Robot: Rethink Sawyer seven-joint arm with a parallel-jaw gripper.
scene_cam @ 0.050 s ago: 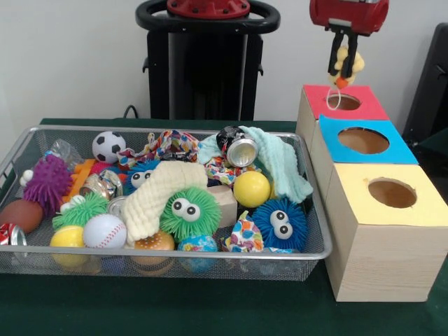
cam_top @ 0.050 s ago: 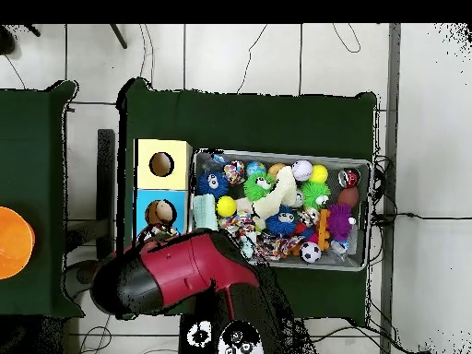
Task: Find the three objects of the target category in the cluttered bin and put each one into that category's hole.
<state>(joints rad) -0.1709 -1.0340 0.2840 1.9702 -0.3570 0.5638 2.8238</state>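
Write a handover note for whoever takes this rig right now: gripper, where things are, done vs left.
Gripper: shut on a yellow duck toy, held above the hole of the red-topped box, not yet released.
Boxes: red-topped, blue-topped box and yellow-topped box stand in a row beside the wire bin.
Bin is full of clutter: balls, fuzzy creatures, cans, cloths.
Done: duck picked and carried to the red hole.
Left: drop it, then search the bin for any more. How many have gone in already cannot be told from here.

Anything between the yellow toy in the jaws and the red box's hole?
Nothing solid: front view shows the yellow toy hanging just above the red box's hole, only its string dangling between.
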